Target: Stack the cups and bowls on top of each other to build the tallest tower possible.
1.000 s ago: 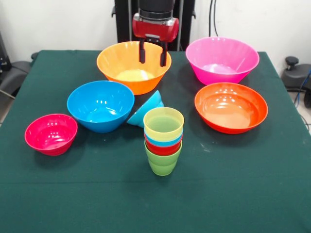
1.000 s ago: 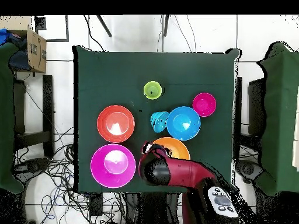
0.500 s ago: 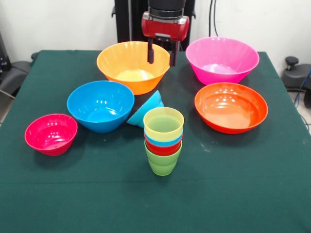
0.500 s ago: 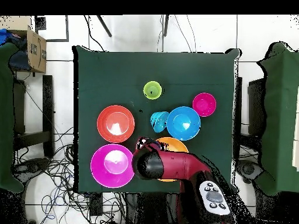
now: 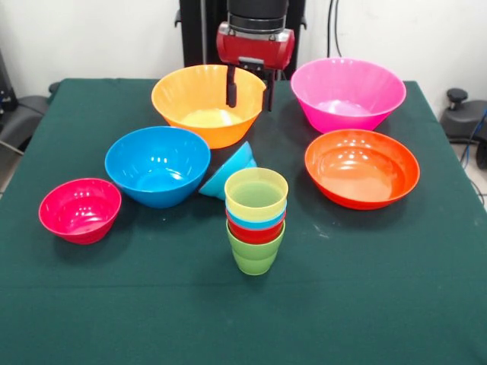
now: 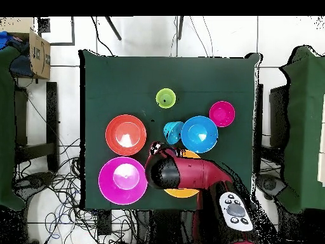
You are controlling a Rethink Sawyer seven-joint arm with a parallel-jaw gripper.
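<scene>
gripper [image 5: 248, 90] is shifted forward from a half second ago toward the yellow-orange bowl's [image 5: 199, 114] right rim, fingers spread and empty; a grasp there seems intended. nested cups [image 5: 256, 220] stand mid-table, bowls unstacked.

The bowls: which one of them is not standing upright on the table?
The small light blue bowl is the one: it is tipped on its side, leaning against the medium blue bowl. The other five all stand upright, open side up.
</scene>
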